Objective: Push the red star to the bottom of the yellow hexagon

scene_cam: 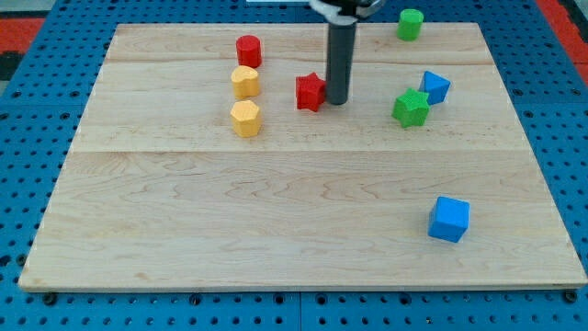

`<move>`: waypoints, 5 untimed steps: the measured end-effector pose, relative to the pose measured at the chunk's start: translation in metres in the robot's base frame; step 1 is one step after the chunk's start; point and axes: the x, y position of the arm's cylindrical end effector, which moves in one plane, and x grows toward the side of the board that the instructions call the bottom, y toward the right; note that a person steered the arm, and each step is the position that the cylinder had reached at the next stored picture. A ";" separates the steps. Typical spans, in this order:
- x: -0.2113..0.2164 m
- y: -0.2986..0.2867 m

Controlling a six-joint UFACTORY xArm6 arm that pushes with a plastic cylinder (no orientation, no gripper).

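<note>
We see a table (303,230) of pale, smooth wood with visible grain and plank seams, resting on blue perforated board (18,184). Our tool's rod (337,64) looks dark and matt, and the red star (311,92) and other blocks look smoothly painted.

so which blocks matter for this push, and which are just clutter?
In play: red star; yellow hexagon; my tip, just at the star's right in the view.

Clutter: other yellow block, red cylinder, green star, green block, blue cube, blue triangle.
</note>
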 end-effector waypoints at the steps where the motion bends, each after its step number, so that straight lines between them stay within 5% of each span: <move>1: -0.044 0.004; 3: 0.006 -0.028; 5: 0.013 -0.008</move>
